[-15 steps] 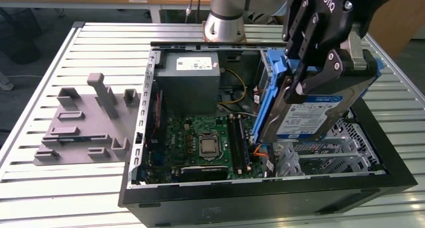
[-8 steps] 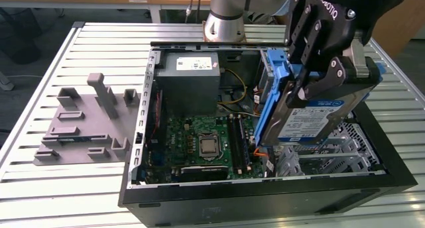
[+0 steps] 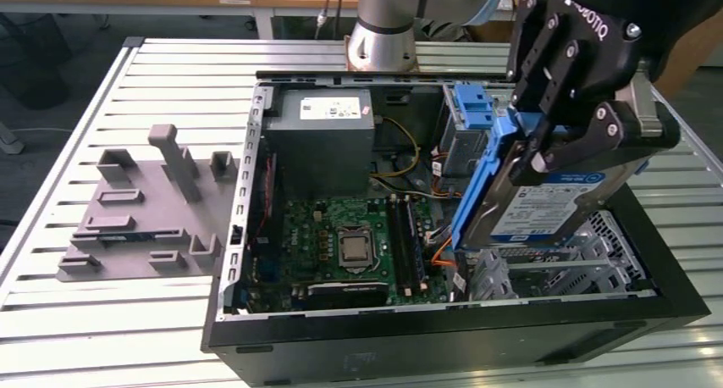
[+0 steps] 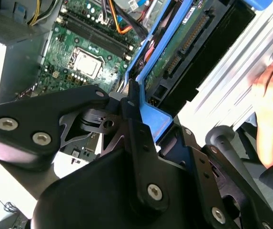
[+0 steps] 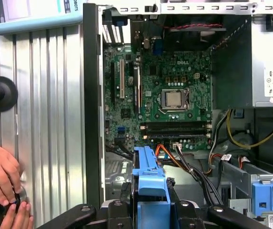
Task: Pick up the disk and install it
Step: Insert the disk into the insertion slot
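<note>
Ribbed aluminium slat table (image 3: 102,337): carries all items.

Black open-sided metal computer case (image 3: 452,346): lies flat on the table, green motherboard (image 3: 339,244) exposed.

Grey moulded holder block with upright posts (image 3: 141,210): stands beside the case on the exterior view's left, well apart from the work.

Black linkage-fingered gripper (image 3: 540,149): poised over the case corner on the exterior view's right, jaws clamped across the faces of the load.

Perforated silver metal drive cage (image 3: 571,265): sits directly beneath the gripper.

Flat rectangular silver-grey disk with white-and-blue label and blue plastic carrier frame (image 3: 554,206): held on edge within the jaws. Its long axis slopes steeply, the lower end pointing down at the cage mouth – close above it, contact not determinable. Judgement: the disk is lifted but not yet seated. In the first wrist view the blue frame (image 5: 149,176) projects ahead of the fingers toward the motherboard.
</note>
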Tool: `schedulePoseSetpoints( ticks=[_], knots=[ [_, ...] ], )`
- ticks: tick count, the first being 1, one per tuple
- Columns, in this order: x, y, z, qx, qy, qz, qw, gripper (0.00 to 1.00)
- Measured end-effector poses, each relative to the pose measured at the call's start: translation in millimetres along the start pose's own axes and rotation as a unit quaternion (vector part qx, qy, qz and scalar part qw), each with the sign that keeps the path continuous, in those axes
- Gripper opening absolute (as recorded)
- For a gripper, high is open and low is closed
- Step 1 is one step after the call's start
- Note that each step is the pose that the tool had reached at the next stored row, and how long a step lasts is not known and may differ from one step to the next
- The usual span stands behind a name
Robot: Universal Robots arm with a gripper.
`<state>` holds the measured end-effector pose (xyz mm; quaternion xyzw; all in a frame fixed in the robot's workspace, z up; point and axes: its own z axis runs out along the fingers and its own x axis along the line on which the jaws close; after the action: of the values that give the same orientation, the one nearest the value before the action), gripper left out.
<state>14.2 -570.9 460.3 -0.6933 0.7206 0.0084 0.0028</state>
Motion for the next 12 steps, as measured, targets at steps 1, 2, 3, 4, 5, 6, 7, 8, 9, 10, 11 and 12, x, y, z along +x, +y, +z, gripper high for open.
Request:
schedulePoseSetpoints(
  ticks=[1,2,3,4,5,6,7,8,9,10,11,12],
  knots=[
    [-0.1,-2.5,0.3,-0.0002,0.0,0.0,1.0,0.36],
    [-0.2,-5.2,0.6,-0.0005,-0.0001,0.0,1.0,0.36],
    [-0.3,-8.2,0.8,-0.0009,0.0001,0.0,1.0,0.36],
    [-0.4,-10.2,0.9,-0.0012,0.0001,0.0,1.0,0.36],
    [-0.4,-10.6,0.9,-0.0012,0.0001,0.0,1.0,0.36],
    [-0.4,-10.6,1.0,-0.0013,0.0001,0.0,1.0,0.36],
    [-0.4,-10.6,1.0,-0.0013,0.0001,0.0,1.0,0.36],
    [-0.4,-10.6,1.0,-0.0013,0.0001,0.0,1.0,0.36],
    [-0.4,-10.8,1.0,-0.0013,0.0,0.0,1.0,0.36],
    [-0.4,-11.7,1.1,-0.0012,-0.0001,0.0,1.0,0.36],
    [-0.5,-13.4,1.2,-0.0012,-0.0001,0.0,1.0,0.36],
    [-0.6,-15.5,1.3,-0.0012,-0.0001,0.0,1.0,0.36]
  ],
)
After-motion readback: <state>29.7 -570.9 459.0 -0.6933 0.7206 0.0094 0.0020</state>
